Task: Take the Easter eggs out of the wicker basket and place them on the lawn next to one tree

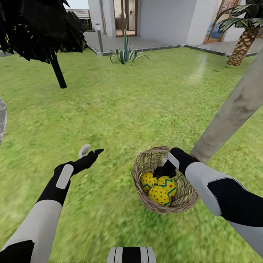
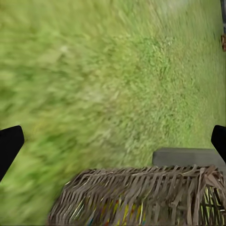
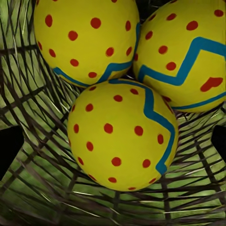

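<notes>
The wicker basket (image 1: 144, 168) stands on the lawn (image 1: 120, 109) right beside the base of the pale-trunked tree (image 1: 233, 109). Inside it lie the three Easter eggs, yellow with red dots and blue zigzags (image 1: 148, 181) (image 1: 167, 184) (image 1: 159, 195). My right gripper (image 1: 164, 170) hangs open just over the basket's mouth, pointing down at the eggs. In the right wrist view the nearest egg (image 3: 121, 136) lies between the two dark fingertips (image 3: 9, 146), with two others (image 3: 87, 40) (image 3: 186, 52) behind it. To the basket's left my left gripper (image 1: 91, 150) is open over the grass; its camera sees the basket wall (image 2: 141, 197).
A black-leaved tree with a thin dark trunk (image 1: 58, 73) stands at the far left. A spiky plant (image 1: 126, 54) and a palm (image 1: 243, 44) sit by the white house (image 1: 164, 18). The grey patio edge (image 1: 2, 120) shows in front of the house. Wide open grass stretches ahead.
</notes>
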